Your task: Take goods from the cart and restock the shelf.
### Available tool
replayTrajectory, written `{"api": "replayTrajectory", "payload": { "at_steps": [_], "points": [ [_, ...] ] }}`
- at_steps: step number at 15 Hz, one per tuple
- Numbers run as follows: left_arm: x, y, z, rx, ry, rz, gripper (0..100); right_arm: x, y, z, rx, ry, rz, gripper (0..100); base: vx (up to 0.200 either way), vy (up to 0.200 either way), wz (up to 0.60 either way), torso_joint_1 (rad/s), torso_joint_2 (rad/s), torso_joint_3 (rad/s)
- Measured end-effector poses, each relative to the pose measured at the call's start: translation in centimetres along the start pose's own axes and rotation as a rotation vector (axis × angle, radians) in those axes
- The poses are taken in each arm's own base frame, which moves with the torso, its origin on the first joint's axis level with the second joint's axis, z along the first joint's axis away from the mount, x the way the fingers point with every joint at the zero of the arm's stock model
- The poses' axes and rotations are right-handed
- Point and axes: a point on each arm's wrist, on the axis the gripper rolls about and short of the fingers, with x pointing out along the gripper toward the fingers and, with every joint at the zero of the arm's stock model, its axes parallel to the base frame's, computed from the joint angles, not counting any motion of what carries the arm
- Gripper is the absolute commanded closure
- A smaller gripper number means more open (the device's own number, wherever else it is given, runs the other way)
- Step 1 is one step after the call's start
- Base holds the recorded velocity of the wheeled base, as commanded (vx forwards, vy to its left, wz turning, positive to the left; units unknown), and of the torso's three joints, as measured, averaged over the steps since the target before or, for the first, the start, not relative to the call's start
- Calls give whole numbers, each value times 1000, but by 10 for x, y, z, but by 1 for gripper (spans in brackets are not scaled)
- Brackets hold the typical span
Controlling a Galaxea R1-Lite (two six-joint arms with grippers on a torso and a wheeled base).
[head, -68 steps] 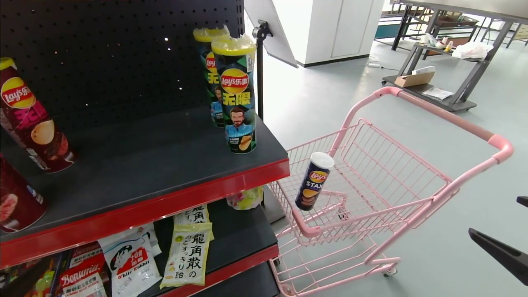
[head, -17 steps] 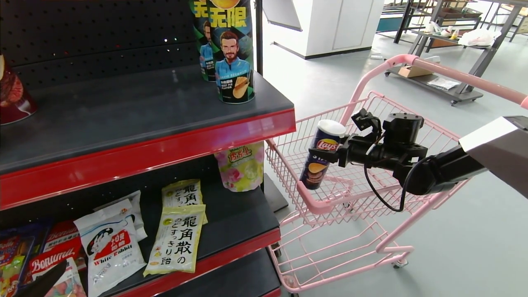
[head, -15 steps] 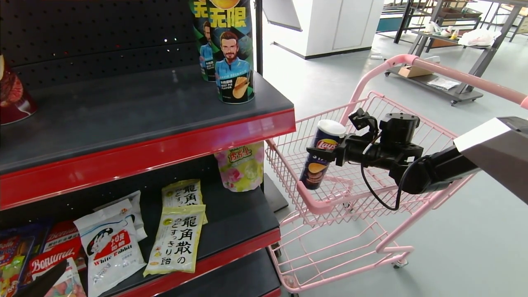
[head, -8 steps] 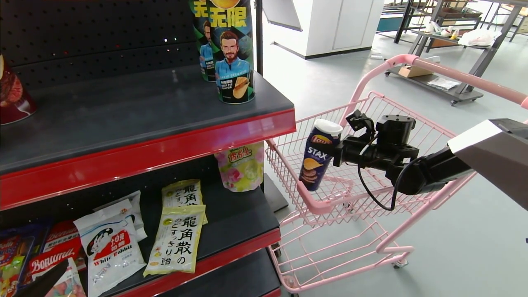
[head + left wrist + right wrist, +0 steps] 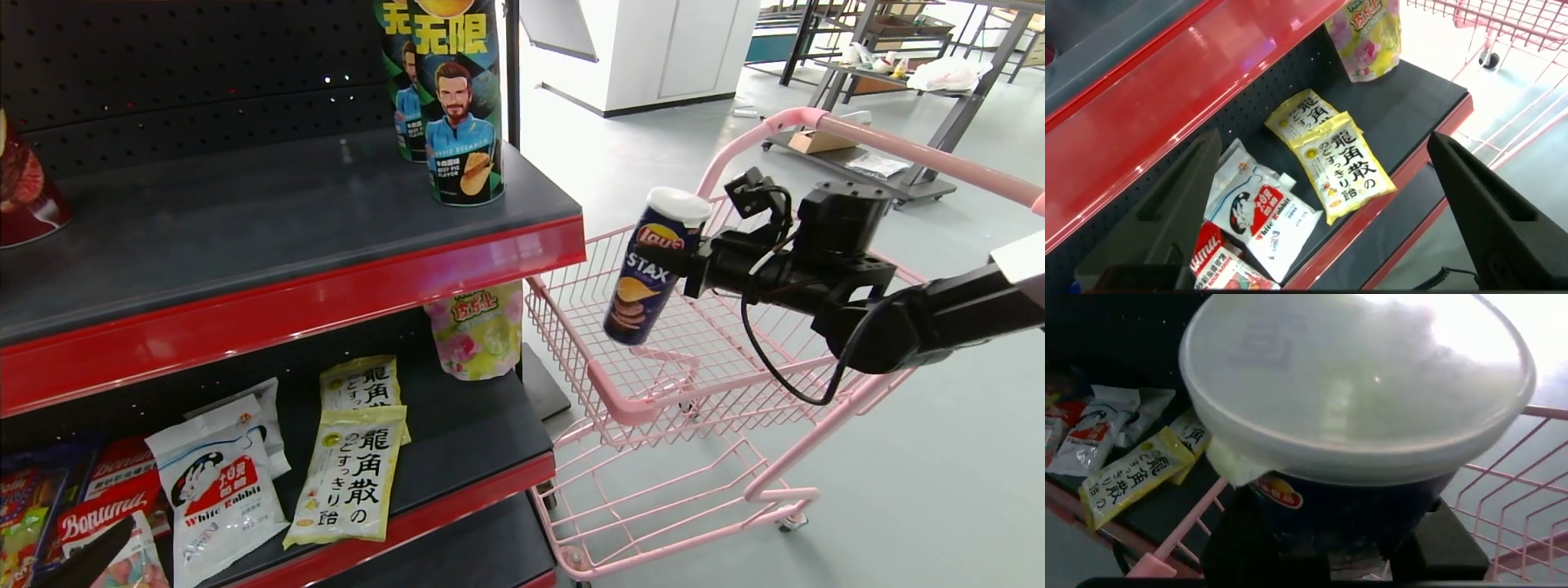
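My right gripper is shut on a dark blue chip can with a white lid. It holds the can tilted in the air over the front of the pink cart, just right of the shelf's red edge. The can's lid is close up in the right wrist view. The upper shelf board is dark grey, with two green chip cans at its right end. My left gripper is open and low in front of the lower shelf, with nothing between its fingers.
A red chip can stands at the upper board's left end. On the lower shelf lie yellow candy bags, a white bag and a pink-green bag. The cart's handle rises behind my right arm.
My right gripper shut on the can as it stood in the cart, then lifted it up and slightly right, clear of the basket. The head view shifted downward since the earliest frame.
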Motion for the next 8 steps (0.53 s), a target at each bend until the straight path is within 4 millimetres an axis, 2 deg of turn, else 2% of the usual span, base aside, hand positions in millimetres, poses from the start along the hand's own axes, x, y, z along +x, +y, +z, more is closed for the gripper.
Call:
{"api": "replayTrajectory", "payload": {
  "at_steps": [2, 4, 6, 8],
  "points": [
    [-1, 0, 0, -1, -8, -1, 0, -23, 15, 33, -36, -51, -36, 100, 0, 0, 0, 0, 0, 0],
    [-4, 1, 0, -3, -16, 8, 0, -57, 38, 52, -42, -60, -70, 100, 0, 0, 0, 0, 0, 0],
    [-6, 2, 1, -8, -27, 28, 0, -95, 65, 56, -14, -7, -128, 100, 0, 0, 0, 0, 0, 0],
    [-7, 3, 5, -11, -37, 35, 0, -135, 91, 54, 10, 90, -263, 100, 0, 0, 0, 0, 0, 0]
  ]
}}
